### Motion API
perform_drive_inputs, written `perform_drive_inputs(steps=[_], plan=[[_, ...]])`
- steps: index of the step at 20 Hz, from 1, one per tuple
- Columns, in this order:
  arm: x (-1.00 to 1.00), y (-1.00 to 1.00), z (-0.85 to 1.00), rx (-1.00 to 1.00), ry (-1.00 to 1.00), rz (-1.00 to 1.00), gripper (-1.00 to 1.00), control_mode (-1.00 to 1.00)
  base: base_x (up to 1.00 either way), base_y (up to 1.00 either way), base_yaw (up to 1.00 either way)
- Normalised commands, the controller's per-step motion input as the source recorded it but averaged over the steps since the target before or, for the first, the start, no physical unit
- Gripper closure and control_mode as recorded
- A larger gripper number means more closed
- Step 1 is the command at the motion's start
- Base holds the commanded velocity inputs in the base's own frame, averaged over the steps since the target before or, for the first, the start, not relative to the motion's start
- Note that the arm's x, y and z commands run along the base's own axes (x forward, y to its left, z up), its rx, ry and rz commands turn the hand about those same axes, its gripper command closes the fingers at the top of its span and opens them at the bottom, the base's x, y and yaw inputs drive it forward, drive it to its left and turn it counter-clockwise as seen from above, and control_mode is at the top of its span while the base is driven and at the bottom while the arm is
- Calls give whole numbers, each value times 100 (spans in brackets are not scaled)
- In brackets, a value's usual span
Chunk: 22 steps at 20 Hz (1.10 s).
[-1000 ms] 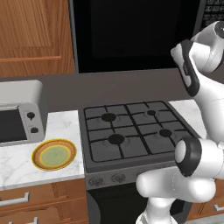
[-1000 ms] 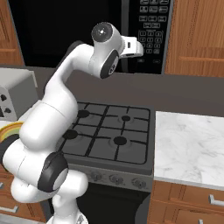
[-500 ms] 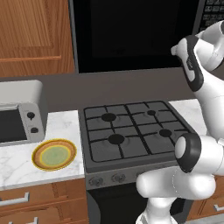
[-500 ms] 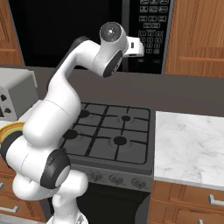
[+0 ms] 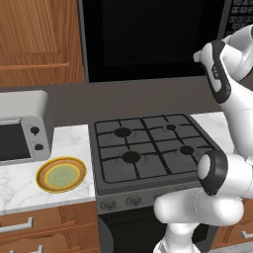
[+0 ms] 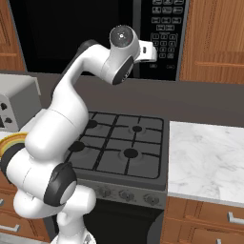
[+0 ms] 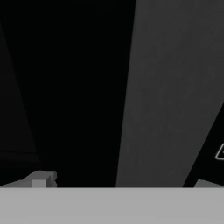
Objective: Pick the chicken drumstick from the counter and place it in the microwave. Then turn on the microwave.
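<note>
The black microwave [image 6: 71, 33] hangs above the stove with its dark glass door [image 5: 148, 39] shut. Its keypad [image 6: 164, 28] is on the right side. My arm is raised, and my gripper [image 6: 150, 51] is right in front of the lower left of the keypad, pointing at the microwave. In the hand view the two fingertips [image 7: 41, 179] stand far apart with nothing between them, so the gripper [image 7: 122, 183] is open, close to the dark door and a grey strip [image 7: 170, 87] of the microwave's front. The chicken drumstick is out of view. White marble counter [image 6: 205, 152] lies right of the stove.
A dark gas stovetop [image 5: 148, 148] sits below the arm. A silver toaster oven [image 5: 20, 131] stands at the left, with a bare yellow plate [image 5: 62, 174] in front of it on the marble. Wooden cabinets [image 6: 214, 38] flank the microwave.
The arm's upper links have shifted slightly up and to the right. The hand stays by the keypad, and the gripper stays open.
</note>
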Motion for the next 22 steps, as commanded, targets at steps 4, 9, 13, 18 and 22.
perform_drive_inputs(steps=[4,9,13,18,22], plan=[[28,0,-6,1,1,1,-100,-100,0,0,0],[15,-6,0,0,1,0,-100,-100,0,0,0],[4,-10,0,0,3,1,-100,-100,0,0,0],[0,-12,0,0,3,2,-100,-100,0,0,0],[0,-9,0,0,2,3,-100,-100,0,0,0]])
